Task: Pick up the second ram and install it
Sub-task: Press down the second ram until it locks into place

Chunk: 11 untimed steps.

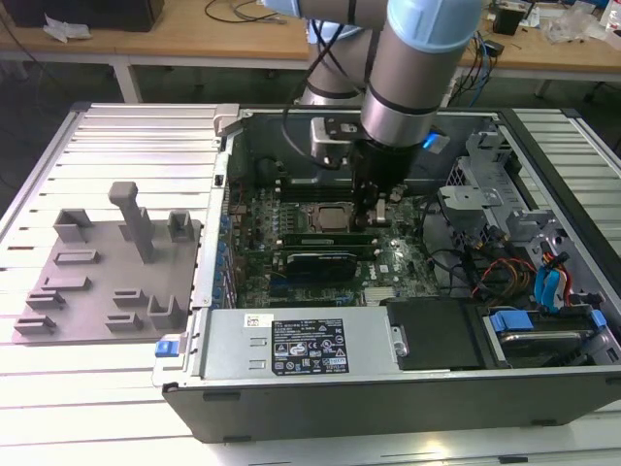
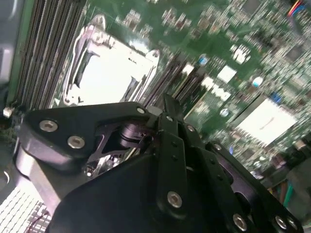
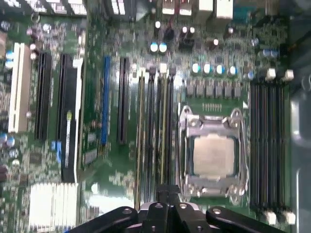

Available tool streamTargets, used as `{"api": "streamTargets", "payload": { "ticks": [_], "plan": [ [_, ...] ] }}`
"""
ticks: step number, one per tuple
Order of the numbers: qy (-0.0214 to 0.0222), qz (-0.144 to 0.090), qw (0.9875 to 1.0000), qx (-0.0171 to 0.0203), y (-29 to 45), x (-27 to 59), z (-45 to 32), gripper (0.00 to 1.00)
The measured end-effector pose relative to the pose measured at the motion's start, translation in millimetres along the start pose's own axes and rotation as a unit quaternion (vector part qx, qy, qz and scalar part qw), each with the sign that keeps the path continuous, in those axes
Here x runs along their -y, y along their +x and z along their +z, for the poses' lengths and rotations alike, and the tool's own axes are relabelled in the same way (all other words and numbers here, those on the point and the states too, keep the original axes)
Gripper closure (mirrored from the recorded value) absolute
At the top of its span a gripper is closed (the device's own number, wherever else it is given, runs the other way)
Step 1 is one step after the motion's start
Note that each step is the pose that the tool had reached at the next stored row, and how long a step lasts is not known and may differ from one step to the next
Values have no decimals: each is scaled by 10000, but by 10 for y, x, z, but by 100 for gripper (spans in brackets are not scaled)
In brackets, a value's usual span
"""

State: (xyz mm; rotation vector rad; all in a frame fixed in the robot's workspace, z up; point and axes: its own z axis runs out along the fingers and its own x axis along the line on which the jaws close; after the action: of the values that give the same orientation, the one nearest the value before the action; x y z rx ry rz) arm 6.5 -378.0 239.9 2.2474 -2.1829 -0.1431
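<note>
Second ram, a long thin dark green memory board point(image 1: 325, 236), stands in the slots just beside one square silver processor point(image 1: 328, 216), inside one open black computer case point(image 1: 388, 408). One black end effector point(image 1: 374, 216) sits at the board's end, closed together; their contact is hidden. One moulded grey tray point(image 1: 97, 296) lies on the slatted counter point(image 1: 116, 146).

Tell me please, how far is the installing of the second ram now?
Done: the second ram seems picked up and standing in a slot beside the processor. In hand: the gripper is low, right over that slot. Left: whether it is pressed fully home cannot be told.
</note>
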Motion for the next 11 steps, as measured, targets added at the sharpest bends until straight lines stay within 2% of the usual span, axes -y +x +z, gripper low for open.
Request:
{"api": "streamTargets", "payload": {
  "ticks": [5,6,7,9,10,11],
  "plan": [
    [0,1,10000,-2,-6,-280,32,92],
    [0,0,10000,-1,-9,-369,44,92],
    [1,0,10000,-1,-8,-495,60,92],
    [1,1,10000,-1,5,-655,80,92],
    [6,0,10000,-1,3,-762,92,92],
    [7,1,10000,0,1,-795,101,92]
  ]
}}
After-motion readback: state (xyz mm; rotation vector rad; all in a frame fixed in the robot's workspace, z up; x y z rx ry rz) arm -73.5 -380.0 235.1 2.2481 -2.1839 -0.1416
